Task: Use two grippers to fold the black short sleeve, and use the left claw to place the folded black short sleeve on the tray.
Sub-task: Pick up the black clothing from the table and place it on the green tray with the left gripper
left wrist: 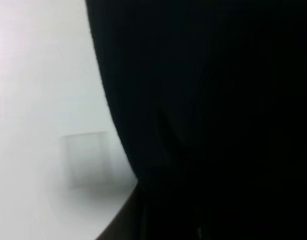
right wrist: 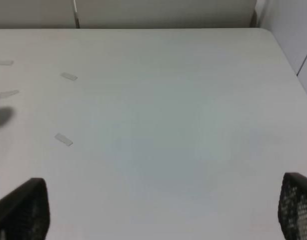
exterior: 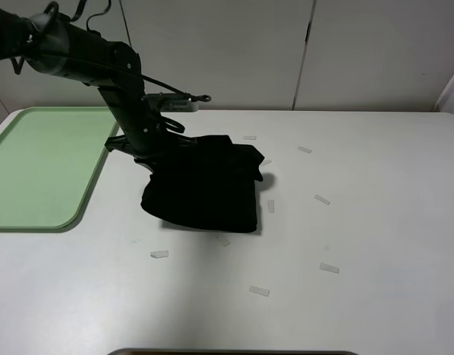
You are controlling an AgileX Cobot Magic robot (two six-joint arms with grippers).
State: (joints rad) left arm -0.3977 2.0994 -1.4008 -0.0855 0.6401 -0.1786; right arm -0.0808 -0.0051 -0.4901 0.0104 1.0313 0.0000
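The black short sleeve (exterior: 205,185) hangs folded into a thick bundle above the white table, right of the tray (exterior: 35,170). My left gripper (exterior: 149,159) is at the bundle's upper left corner and is shut on the fabric there. The whole bundle is raised, with a shadow under it. Black cloth (left wrist: 218,100) fills most of the left wrist view, hiding the fingers. The light-green tray sits empty at the table's left edge. My right gripper (right wrist: 163,220) stands wide open over bare table, holding nothing. It is outside the exterior high view.
Several small pale tape strips (exterior: 322,199) are scattered on the white table (exterior: 375,222) around and right of the shirt. White cabinet doors (exterior: 234,52) stand behind the table's back edge. The table's right edge shows in the right wrist view.
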